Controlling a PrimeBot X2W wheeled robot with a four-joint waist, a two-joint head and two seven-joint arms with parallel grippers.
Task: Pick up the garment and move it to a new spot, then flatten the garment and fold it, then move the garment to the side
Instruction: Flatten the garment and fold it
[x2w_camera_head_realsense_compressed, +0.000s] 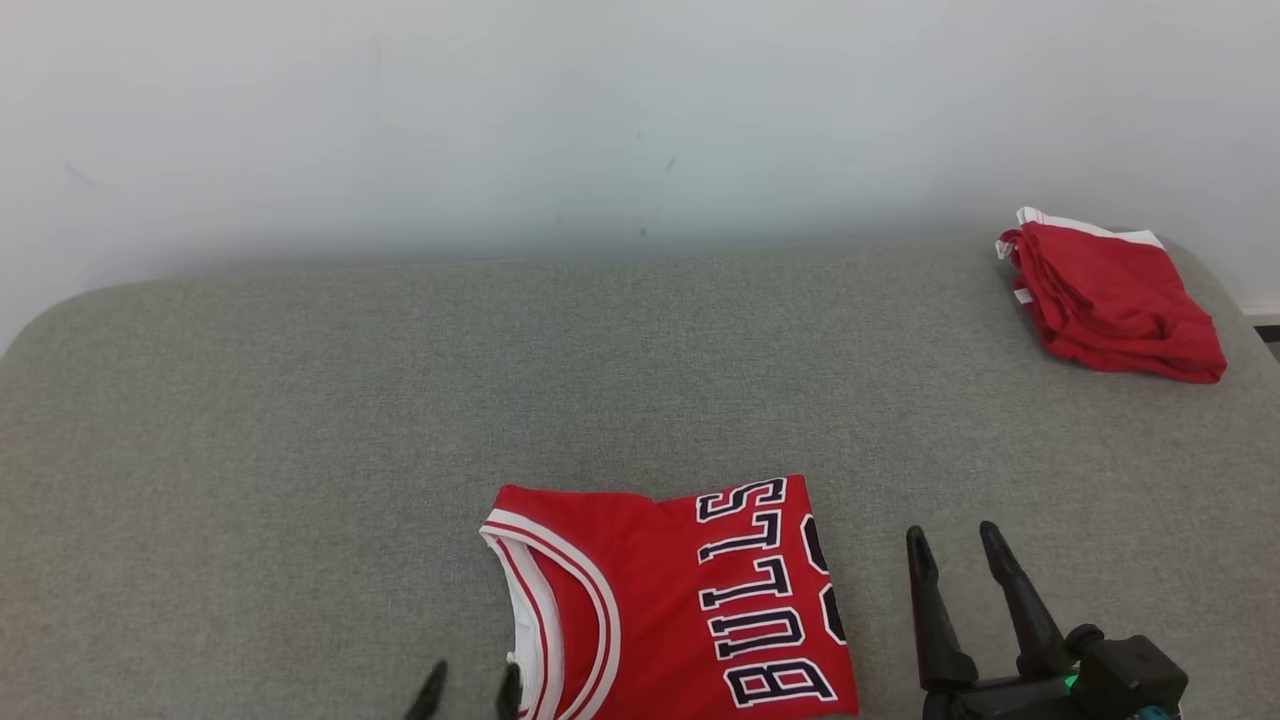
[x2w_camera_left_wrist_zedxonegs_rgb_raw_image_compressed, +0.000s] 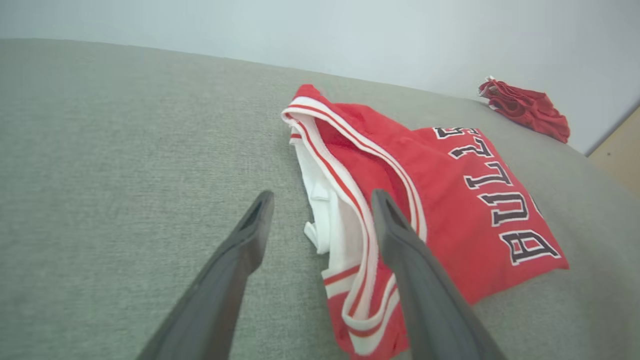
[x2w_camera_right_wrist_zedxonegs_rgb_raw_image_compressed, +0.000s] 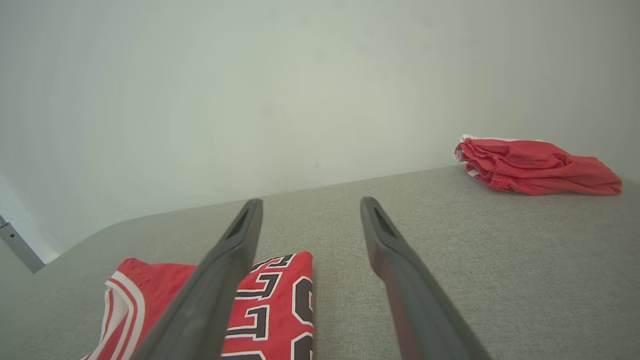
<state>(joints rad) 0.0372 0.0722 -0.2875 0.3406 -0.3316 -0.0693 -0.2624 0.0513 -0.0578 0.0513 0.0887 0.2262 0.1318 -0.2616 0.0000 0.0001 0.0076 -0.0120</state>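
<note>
Left gripper (x2w_camera_head_realsense_compressed: 470, 692) and right gripper (x2w_camera_head_realsense_compressed: 952, 538) hung open, jersey (x2w_camera_head_realsense_compressed: 680, 600) looked folded already, so only moving it aside was left.

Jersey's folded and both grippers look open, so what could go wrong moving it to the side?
1. The jersey's collar-side layers gape loosely by the left gripper. Pinching only the top layer could undo the fold.
2. That gripper overlaps the jersey's striped edge and might snag it.
3. A folded red garment sits at the far right corner. Moving the jersey there with the right gripper could crowd it.
</note>
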